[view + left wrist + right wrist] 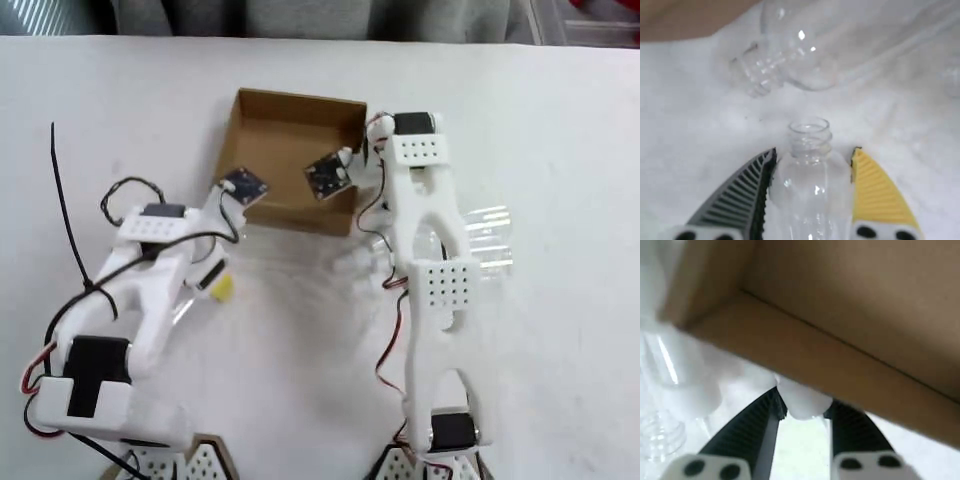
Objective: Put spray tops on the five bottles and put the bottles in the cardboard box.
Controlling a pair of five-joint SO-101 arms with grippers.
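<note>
Grasping uncapped bottle [809,190] — left gripper [813,155]; right gripper [805,410] clenched on spray top [800,397], just beside cardboard box [840,365].

A white table [560,120] spreads beneath both arms' fingers [875,195]. Past its far edge, well beyond the fingers, runs 1 grey, cloth-like strip [330,18].

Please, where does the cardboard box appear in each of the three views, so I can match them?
High view: the cardboard box is at upper centre, open.
Left wrist view: a brown corner of it, beyond the lying bottle, away from the left end effector.
Right wrist view: its wall and inside, just past the right end effector.
Shared landmark: the white table under the box.
</note>
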